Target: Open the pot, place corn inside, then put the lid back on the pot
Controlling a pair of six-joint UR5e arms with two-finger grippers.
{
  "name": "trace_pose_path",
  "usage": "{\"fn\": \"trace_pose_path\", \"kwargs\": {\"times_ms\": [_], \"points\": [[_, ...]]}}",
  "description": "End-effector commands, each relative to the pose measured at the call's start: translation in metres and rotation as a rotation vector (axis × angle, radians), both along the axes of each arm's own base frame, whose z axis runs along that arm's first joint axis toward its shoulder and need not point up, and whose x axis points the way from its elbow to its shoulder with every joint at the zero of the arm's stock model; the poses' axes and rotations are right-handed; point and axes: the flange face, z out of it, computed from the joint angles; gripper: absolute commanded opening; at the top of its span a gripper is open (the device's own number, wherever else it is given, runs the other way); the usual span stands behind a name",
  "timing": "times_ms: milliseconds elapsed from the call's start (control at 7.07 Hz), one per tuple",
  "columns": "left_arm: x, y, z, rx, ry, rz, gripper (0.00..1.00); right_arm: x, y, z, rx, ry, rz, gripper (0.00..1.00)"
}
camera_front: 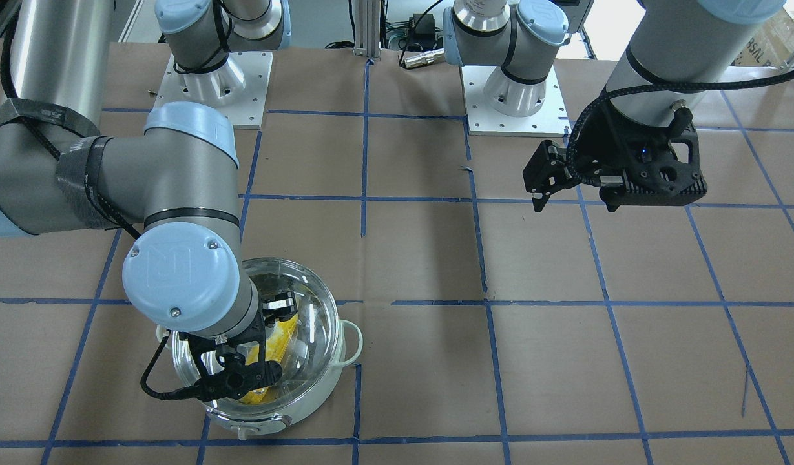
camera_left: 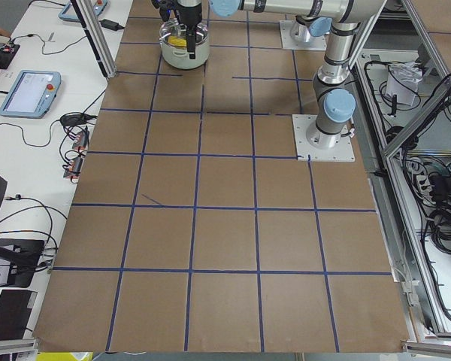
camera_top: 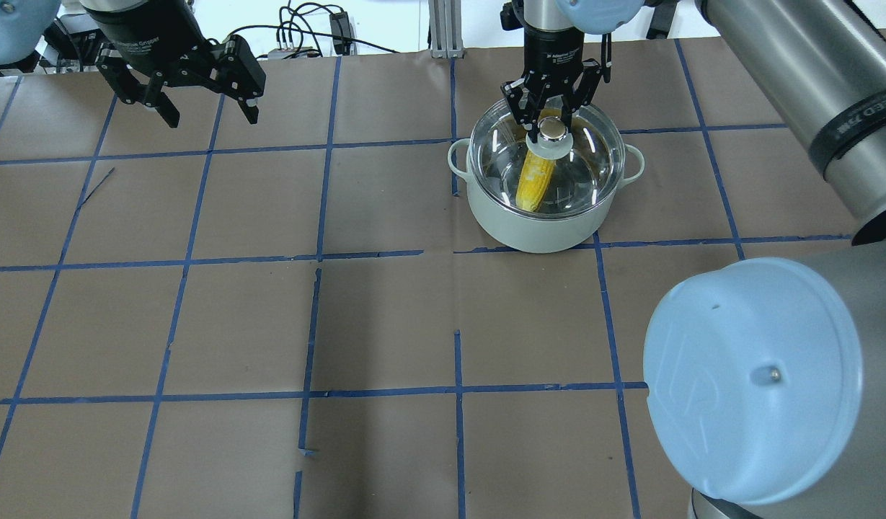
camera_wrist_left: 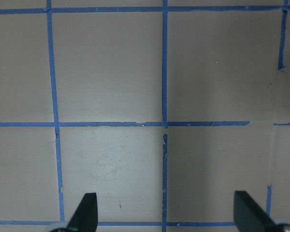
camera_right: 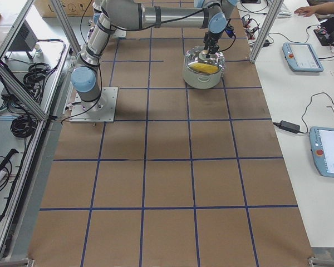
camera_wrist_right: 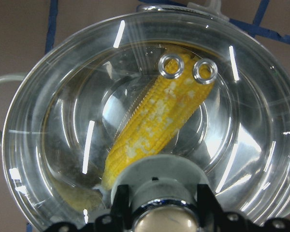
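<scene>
The pale mint-white pot [camera_top: 536,234] stands somewhat right of centre on the table. The clear glass lid [camera_top: 594,155] sits on it. The yellow corn [camera_top: 535,184] lies inside, seen through the glass, also in the right wrist view [camera_wrist_right: 154,125]. My right gripper [camera_top: 553,119] is over the lid, its fingers close on either side of the shiny knob [camera_top: 553,130]. In the right wrist view the gripper [camera_wrist_right: 163,203] hugs the knob. My left gripper [camera_top: 210,115] is open and empty above the table's far left, with only the taped paper below it [camera_wrist_left: 164,212].
Brown paper with blue tape lines [camera_top: 320,252] covers the table. The arm bases [camera_front: 216,84] stand on white plates at the robot's side. Tablets and cables [camera_right: 303,55] lie on the side bench beyond the pot.
</scene>
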Motion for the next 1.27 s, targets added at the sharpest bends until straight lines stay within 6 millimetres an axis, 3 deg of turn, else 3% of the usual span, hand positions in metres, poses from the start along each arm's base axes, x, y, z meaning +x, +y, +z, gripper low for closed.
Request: {"fn": "trace_pose_path", "kwargs": {"times_ms": [0,141,283,566,848,990,1131], "points": [[0.0,-0.001,0.001,-0.003,0.001,0.0,1.0,0.0,0.001,-0.004,0.008,0.003,0.0,0.27],[0.0,-0.001,0.001,-0.003,0.001,0.002,1.0,-0.002,-0.001,-0.005,-0.003,-0.004,-0.001,0.73],[0.0,-0.001,0.001,-0.003,0.001,0.0,1.0,-0.003,-0.002,-0.004,-0.005,-0.002,-0.003,0.99],[0.0,-0.001,0.002,-0.005,0.001,0.002,1.0,0.0,-0.002,0.005,-0.026,0.002,-0.024,0.99],[0.0,-0.001,0.002,-0.006,0.001,0.002,1.0,-0.012,0.005,0.024,-0.045,0.003,-0.046,0.98],[0.0,-0.001,0.002,-0.006,0.001,0.002,1.0,-0.028,0.013,0.05,-0.078,-0.003,-0.068,0.95],[0.0,-0.001,0.002,-0.006,0.001,0.002,1.0,-0.043,0.031,0.092,-0.124,-0.012,-0.081,0.94]]}}
